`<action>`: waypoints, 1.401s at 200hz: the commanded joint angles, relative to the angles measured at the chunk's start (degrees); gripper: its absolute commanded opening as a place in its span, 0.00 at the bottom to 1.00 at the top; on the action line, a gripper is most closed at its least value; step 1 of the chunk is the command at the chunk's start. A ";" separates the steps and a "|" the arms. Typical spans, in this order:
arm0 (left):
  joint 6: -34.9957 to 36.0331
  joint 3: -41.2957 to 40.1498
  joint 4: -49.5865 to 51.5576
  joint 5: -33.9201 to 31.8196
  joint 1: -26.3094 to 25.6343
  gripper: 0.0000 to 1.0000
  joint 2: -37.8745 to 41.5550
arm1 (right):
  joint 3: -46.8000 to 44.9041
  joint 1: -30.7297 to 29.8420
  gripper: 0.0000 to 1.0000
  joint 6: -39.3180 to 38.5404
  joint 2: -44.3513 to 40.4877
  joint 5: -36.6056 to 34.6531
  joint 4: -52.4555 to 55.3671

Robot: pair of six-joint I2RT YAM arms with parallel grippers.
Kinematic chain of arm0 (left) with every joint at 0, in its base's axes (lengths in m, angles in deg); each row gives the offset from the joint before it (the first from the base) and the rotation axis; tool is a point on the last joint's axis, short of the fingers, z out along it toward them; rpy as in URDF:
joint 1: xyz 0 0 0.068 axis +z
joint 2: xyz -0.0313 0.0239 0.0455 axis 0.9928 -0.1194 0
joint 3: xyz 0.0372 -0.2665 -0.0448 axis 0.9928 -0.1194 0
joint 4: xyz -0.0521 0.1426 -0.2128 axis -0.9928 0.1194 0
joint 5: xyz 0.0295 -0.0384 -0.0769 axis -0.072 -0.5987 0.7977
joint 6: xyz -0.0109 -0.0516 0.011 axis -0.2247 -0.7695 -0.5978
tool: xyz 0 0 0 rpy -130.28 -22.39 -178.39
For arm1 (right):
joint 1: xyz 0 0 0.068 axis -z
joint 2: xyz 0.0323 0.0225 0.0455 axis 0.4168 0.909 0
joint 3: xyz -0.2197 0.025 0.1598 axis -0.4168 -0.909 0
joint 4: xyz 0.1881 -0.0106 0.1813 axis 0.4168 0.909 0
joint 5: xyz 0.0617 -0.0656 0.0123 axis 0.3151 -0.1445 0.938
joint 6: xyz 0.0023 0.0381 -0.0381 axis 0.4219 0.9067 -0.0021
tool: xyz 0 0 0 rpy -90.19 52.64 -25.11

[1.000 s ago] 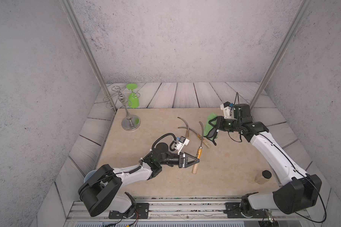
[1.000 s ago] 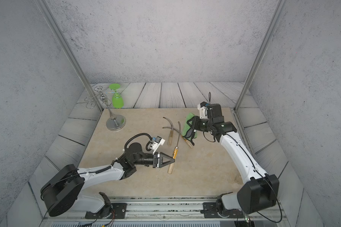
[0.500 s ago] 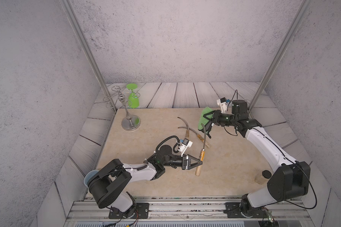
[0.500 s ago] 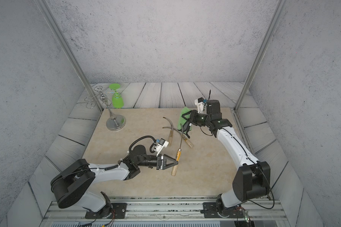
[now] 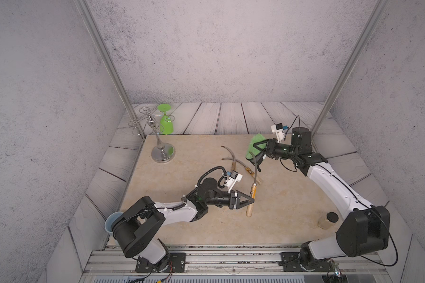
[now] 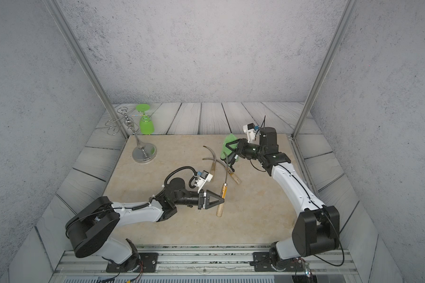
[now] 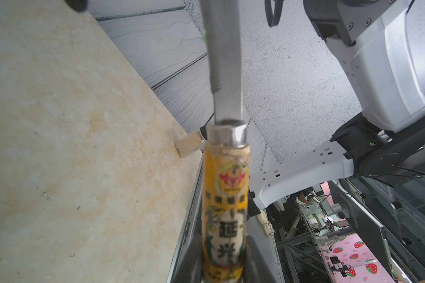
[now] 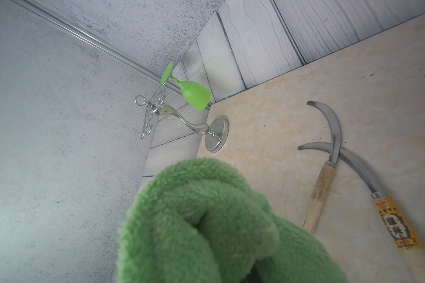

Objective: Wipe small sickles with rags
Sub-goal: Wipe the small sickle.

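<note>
My left gripper (image 5: 252,199) (image 6: 222,199) is shut on the orange-labelled handle of one small sickle (image 5: 252,193) (image 7: 223,196), holding it above the table with its grey blade (image 5: 256,164) pointing to the back. The blade's far end meets the green fuzzy rag (image 5: 254,146) (image 6: 227,146) (image 8: 206,220), which is bunched in my right gripper (image 5: 253,152). In the right wrist view the rag hides the jaws. Two more small sickles lie crossed on the table, one with a plain handle (image 5: 233,163) (image 8: 322,186) and one with an orange label (image 5: 249,170) (image 8: 398,225).
A chrome glass stand (image 5: 163,153) with a green upside-down glass (image 5: 166,125) stands at the back left. A small jar with a black lid (image 5: 328,220) (image 7: 190,145) sits near the right arm's base. A blue cup (image 5: 111,220) sits beside the left arm's base.
My right gripper carried the rag back and left along the blade toward its tip. The left gripper shifted the held sickle slightly to the right.
</note>
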 commanded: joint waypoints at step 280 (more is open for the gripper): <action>-1.94 9.04 -1.29 4.05 15.08 0.00 -2.33 | -14.07 -0.44 0.31 4.18 -16.02 4.88 0.48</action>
